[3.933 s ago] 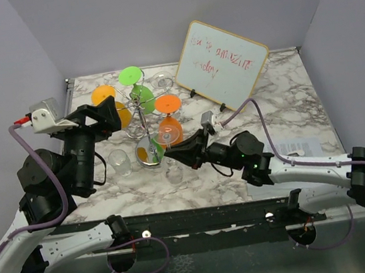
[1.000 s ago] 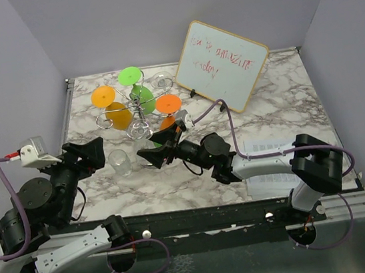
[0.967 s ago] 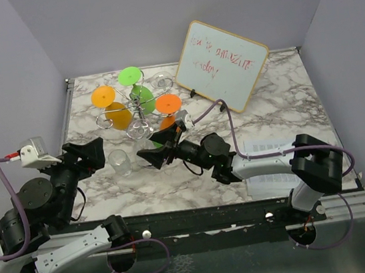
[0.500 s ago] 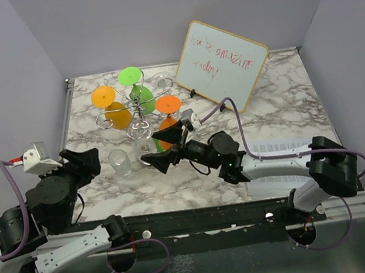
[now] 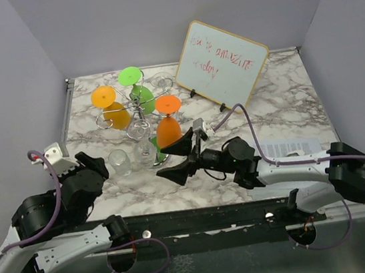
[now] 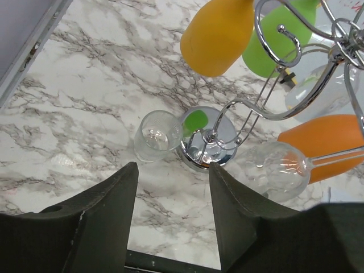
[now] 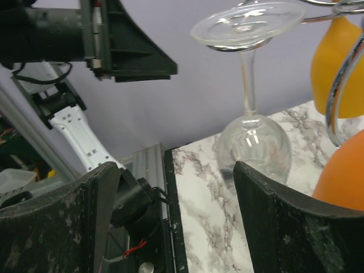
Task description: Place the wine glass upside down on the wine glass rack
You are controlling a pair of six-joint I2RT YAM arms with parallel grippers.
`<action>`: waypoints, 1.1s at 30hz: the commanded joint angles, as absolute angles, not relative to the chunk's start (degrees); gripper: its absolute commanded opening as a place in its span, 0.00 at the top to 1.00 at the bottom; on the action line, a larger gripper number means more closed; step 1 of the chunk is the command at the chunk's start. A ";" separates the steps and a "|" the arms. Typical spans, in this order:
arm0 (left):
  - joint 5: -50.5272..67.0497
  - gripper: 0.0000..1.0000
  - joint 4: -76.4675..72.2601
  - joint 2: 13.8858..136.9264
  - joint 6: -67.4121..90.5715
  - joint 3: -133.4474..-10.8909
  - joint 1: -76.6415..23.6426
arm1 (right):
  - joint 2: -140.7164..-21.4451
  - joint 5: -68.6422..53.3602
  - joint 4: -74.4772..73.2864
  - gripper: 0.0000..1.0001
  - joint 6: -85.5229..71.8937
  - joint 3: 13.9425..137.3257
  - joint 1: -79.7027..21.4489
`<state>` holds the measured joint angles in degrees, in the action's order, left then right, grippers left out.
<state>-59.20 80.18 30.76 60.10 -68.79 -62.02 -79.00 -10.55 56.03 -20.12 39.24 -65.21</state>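
The clear wine glass (image 7: pixel 253 147) hung bowl-down on the wine glass rack (image 6: pixel 208 145), its foot caught in a wire loop so it couldn't slip. The right gripper (image 7: pixel 173 166) sat just beside it, jaws wide and empty, looked like a release. The left gripper (image 6: pixel 172 170) was part-open, holding nothing.

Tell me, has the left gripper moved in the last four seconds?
Yes. The left gripper pulled back from the wine glass rack toward the table's near edge.
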 commanded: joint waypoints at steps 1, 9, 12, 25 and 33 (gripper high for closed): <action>-58.28 0.44 81.01 33.51 61.53 -66.72 -62.57 | -75.83 -18.94 56.91 0.14 -20.79 37.27 -65.57; -57.02 0.40 73.13 37.03 59.66 -61.21 -62.76 | -70.05 -22.09 53.51 0.12 -20.32 35.58 -65.57; -57.23 0.40 69.46 38.60 58.93 -59.20 -62.78 | -68.41 -20.65 52.14 0.12 -19.86 35.10 -65.57; -57.00 0.43 59.71 43.71 56.41 -55.18 -62.55 | -67.20 -16.35 50.89 0.12 -20.30 34.07 -65.57; -45.10 0.48 54.96 46.60 49.87 -51.59 -51.80 | -66.83 -14.94 49.95 0.12 -20.43 34.11 -65.56</action>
<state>-54.63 60.12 45.89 55.88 -54.50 -59.37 -67.44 -16.91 50.78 -20.38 34.54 -65.21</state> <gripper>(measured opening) 0.538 0.877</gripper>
